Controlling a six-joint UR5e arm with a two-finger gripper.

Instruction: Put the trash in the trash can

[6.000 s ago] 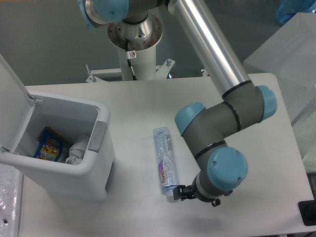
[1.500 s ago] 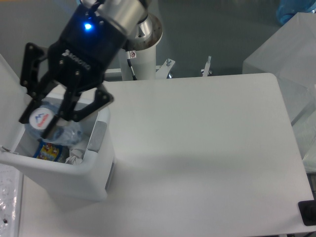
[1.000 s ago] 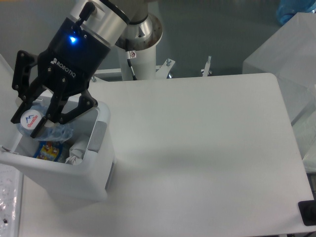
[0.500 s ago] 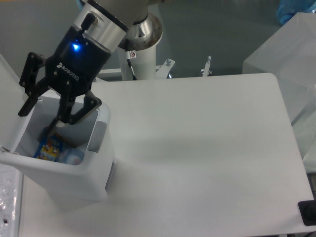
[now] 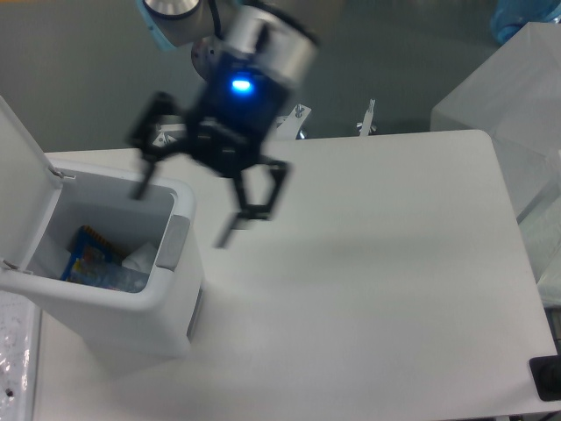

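Jaws spread wide and empty, blurred at upper centre above the bench (image 5: 377, 289); crushed bottle (image 5: 118, 279) and wrapper (image 5: 140, 259) lying inside the trash can (image 5: 171, 303), likely light, crinkly, easiest pinched mid-body.

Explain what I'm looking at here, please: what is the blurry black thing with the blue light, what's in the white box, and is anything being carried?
This is one view from a fixed camera looking down on a white table. The blurred black two-finger gripper with the blue light is the hand of a robot arm; it is caught in motion, its fingers spread wide, and it holds nothing. At left stands the white rectangular plastic trash can with its flip lid up. Inside lie a crushed clear plastic bottle, a crumpled white wrapper and a colourful packet.
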